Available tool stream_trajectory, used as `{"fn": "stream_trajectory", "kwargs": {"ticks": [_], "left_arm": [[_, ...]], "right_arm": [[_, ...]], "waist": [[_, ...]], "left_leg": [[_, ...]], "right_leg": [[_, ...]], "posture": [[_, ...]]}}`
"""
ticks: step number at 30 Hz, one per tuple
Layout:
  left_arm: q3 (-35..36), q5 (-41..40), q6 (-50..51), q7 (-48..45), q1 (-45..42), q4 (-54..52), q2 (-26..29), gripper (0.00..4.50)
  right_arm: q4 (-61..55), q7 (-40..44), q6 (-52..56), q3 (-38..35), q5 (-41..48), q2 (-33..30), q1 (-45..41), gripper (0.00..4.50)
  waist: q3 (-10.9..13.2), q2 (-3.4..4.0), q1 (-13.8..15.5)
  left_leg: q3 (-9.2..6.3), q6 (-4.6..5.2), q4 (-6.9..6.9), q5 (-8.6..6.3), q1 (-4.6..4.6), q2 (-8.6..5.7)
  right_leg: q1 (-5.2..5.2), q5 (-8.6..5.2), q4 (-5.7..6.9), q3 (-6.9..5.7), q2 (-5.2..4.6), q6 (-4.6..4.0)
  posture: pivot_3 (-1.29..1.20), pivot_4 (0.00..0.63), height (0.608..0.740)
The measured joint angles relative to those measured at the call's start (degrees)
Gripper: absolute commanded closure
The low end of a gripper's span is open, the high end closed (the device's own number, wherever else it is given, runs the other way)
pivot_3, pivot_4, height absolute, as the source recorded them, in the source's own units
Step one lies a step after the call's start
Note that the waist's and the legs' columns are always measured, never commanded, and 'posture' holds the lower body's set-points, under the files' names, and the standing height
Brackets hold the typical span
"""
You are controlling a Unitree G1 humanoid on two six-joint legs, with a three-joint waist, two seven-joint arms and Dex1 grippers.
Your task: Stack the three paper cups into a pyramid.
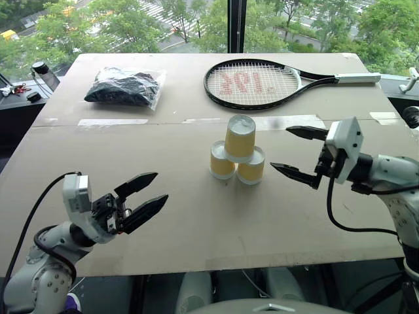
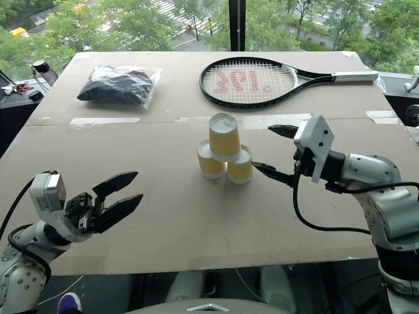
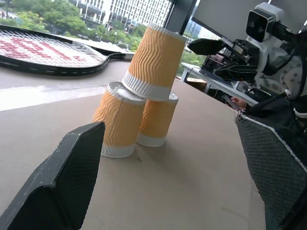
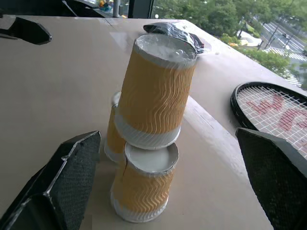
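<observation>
Three paper cups (image 1: pixel 237 157) stacked as the pyramid (image 2: pixel 224 156) mid-counter, nearer the front edge, just short of the racket (image 1: pixel 262 83). Right gripper (image 1: pixel 299 154) released, empty, beside the stack; left gripper (image 1: pixel 141 203) released near the front edge. Best withdrawn sideways, slowly, without brushing the top cup.

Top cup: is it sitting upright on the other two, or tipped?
Upside down and slightly tilted. The top cup rests rim-down across the bases of the two lower cups, leaning a little, with both grippers clear of it.

Silver-grey jointed arms; looping black cables; white wrist blocks; black two-fingered end effectors.
</observation>
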Motion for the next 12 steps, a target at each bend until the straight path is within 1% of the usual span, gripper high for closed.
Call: {"fn": "stream_trajectory", "kwargs": {"ticks": [1,4,7,12], "left_arm": [[-0.3,0.9,-0.5,0.0,0.7,0.5,-0.2,0.0],[-1.8,3.3,-1.3,-0.1,1.1,2.4,-0.2,0.0],[-2.5,7.4,-3.3,0.6,0.8,3.5,0.1,0.0],[-2.7,14.6,-5.8,3.4,3.6,5.6,2.1,0.0]], "right_arm": [[-0.1,0.2,-1.2,-1.3,0.0,0.2,5.0,0.04],[0.3,0.3,-5.0,-3.9,-0.6,1.8,15.9,0.04],[1.1,0.3,-10.0,-5.6,-2.1,2.8,22.0,0.04],[5.3,0.4,-15.8,-8.3,-4.0,3.7,30.7,0.04]], "waist": [[0.0,-0.03,0.0],[0.0,-0.02,0.0],[-0.1,-0.05,-0.4],[-0.1,-0.07,-0.2]], "left_leg": [[-0.02,0.0,0.02,0.0,0.0,0.0],[-0.05,0.0,0.13,0.0,-0.03,-0.01],[-0.08,0.01,0.26,-0.01,0.1,0.01],[-0.11,0.04,0.26,-0.03,0.21,0.03]], "right_leg": [[0.03,-0.01,-0.02,-0.01,0.0,0.0],[0.03,0.0,0.04,0.0,0.0,0.01],[0.2,0.0,0.07,0.02,0.09,0.01],[0.32,-0.01,0.06,0.02,0.06,0.0]], "posture": [[0.0,0.15,0.74],[0.0,0.15,0.74],[0.0,0.15,0.74],[0.0,0.15,0.74]]}}
